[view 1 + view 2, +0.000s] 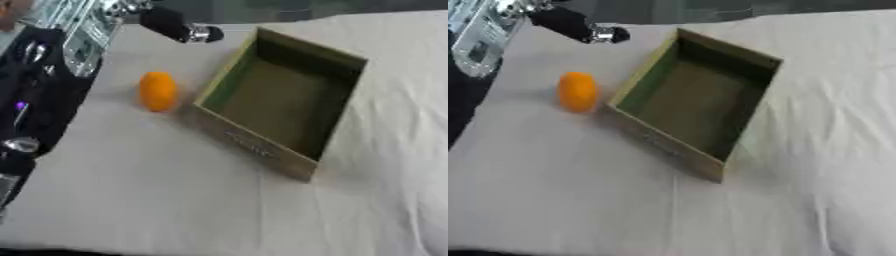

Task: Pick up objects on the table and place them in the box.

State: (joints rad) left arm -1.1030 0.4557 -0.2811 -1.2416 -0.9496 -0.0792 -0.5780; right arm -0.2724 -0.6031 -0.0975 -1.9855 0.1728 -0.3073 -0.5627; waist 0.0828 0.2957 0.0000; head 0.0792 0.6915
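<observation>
The left hand (188, 29) shows as a silver metal body and a black finger with a silver tip, stretched out straight at the upper left above the cloth, holding nothing; whether the rest of its fingers are open cannot be told. The right hand is out of both views. Below that fingertip, well apart from it, an orange fruit (158, 91) lies on the pale tablecloth (157, 190), just beside the left wall of the open olive-green box (675, 147), outside it.
</observation>
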